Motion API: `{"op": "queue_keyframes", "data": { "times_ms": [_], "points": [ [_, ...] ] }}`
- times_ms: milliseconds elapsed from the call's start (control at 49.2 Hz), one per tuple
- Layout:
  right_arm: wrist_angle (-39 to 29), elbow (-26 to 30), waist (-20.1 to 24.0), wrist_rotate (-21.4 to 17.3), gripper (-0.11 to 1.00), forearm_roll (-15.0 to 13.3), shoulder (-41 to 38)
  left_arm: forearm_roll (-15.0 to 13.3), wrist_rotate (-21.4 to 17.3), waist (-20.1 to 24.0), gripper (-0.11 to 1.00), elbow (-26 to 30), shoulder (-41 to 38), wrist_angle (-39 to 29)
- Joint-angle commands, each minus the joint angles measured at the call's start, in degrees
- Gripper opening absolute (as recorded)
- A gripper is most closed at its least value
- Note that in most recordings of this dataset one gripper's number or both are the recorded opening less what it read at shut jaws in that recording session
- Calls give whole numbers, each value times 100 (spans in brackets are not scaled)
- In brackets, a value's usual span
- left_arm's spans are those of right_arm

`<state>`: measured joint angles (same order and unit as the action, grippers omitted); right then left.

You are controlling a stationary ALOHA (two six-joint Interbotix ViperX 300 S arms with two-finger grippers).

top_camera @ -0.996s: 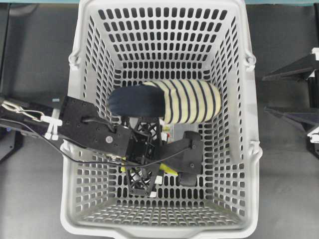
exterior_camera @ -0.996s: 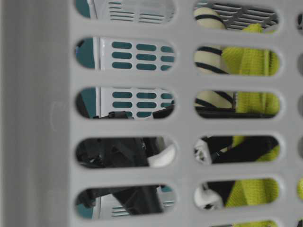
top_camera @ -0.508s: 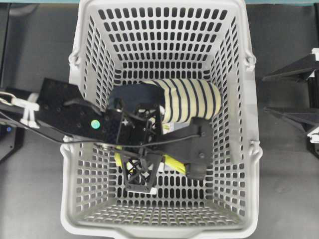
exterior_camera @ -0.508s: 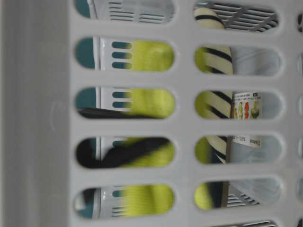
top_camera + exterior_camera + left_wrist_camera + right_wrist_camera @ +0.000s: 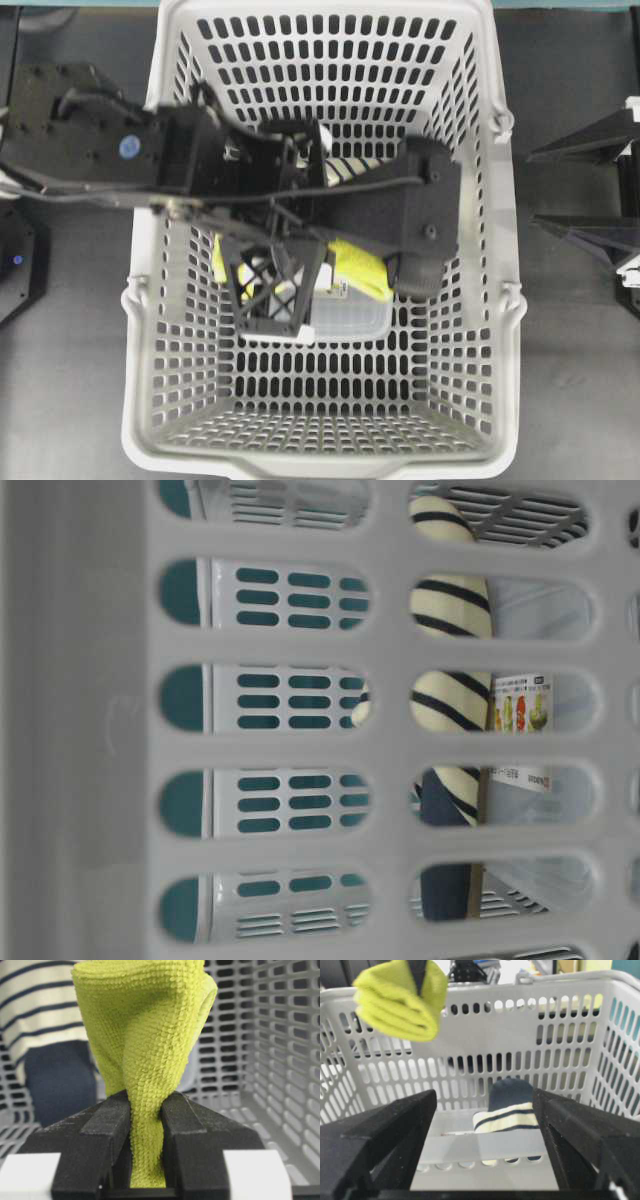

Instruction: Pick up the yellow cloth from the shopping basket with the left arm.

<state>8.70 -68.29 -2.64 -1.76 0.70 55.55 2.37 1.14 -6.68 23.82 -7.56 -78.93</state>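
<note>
Left wrist view: left gripper [image 5: 146, 1125] clamped on the yellow cloth [image 5: 145, 1035], both black fingers [image 5: 95, 1135] pressed against a pinched neck of fabric, the rest of the cloth bunched beyond the fingertips. Behind it, the striped slipper [image 5: 35, 1005] with its navy toe, lying on a clear plastic container in the shopping basket [image 5: 280, 1035].

Overhead view: left arm [image 5: 130, 150] reaches in over the basket's [image 5: 330, 15] left rim and across the middle. Cloth [image 5: 360, 268] shows as a yellow strip beneath the arm's black parts, above a small clear plastic container [image 5: 345, 318] on the basket floor. Slipper mostly covered by the arm; only a few stripes [image 5: 345, 167] show.

Right wrist view: cloth [image 5: 400, 1000] hangs high, about level with the basket's far rim [image 5: 520, 987], clear of the floor and of the slipper [image 5: 507, 1105] below. Right gripper [image 5: 485, 1140] spread wide, nothing between its fingers, holding off outside the basket's right side.

Table-level view: through the basket wall slots, slipper [image 5: 450, 630] and labelled container [image 5: 525, 720] visible; no cloth at this height
</note>
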Motion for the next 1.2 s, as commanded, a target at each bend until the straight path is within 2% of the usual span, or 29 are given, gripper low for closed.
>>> {"op": "queue_keyframes", "data": {
  "times_ms": [0, 589, 1179],
  "points": [
    [62, 44, -18, -9, 74, 18, -26, 18, -62, 0, 11, 141, 105, 9],
    [70, 35, -18, -9, 74, 18, -18, 26, -149, 272, 11, 185, 141, -26],
    [35, -35, -18, -18, 74, 18, 114, 18, -158, 316, 11, 202, 158, -26]
  ]
}}
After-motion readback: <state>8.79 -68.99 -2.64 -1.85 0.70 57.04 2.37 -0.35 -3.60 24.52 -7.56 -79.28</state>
